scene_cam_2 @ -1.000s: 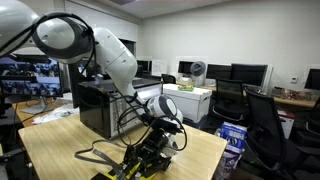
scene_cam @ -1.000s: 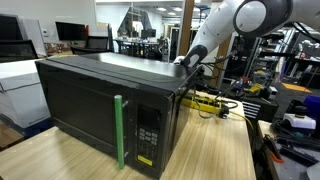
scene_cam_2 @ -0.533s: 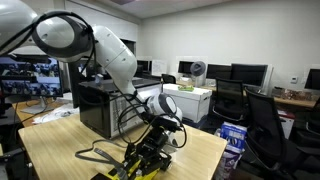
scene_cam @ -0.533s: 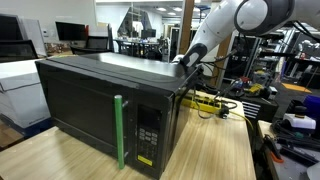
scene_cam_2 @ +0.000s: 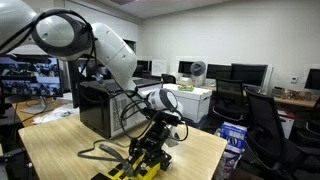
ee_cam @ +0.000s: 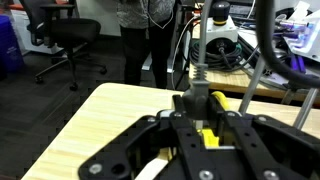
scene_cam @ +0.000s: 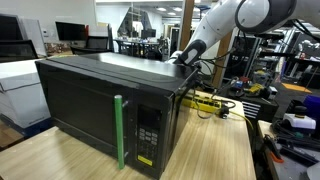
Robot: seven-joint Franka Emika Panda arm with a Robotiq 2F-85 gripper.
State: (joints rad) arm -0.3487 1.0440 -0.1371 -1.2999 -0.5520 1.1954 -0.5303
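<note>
Table: light wooden tabletop (scene_cam: 215, 150). Carries everything; bare wood shows under my wrist cam too.
Oven: big black boxy microwave oven (scene_cam: 100, 95), door shut, w/ green vertical strip (scene_cam: 119, 130) by the door edge, prob. a grab marker. Its back faces the arm, so I'm working behind it.
Arm: white jointed robot arm (scene_cam_2: 100, 50). Bends over & round the oven's rear corner, the only way to reach the wiring there.
Strip: yellow-and-black power strip (scene_cam_2: 138, 166). Lies flat on tabletop behind oven, near table edge, sockets up so far as I can see.
Gripper: black two-finger gripper (ee_cam: 200, 110). Points nearly sideways, just above the power strip.
Jaws: look clenched on the plug, one finger each side.
Plug: grey power plug w/ ribbed collar (ee_cam: 196, 100). Sits between my fingers directly over the strip, upright. Can't tell if the pins are seated; fingers hide that.
Cord: thin grey cord (ee_cam: 197, 60). Leaves the collar straight, away from wrist.
</note>
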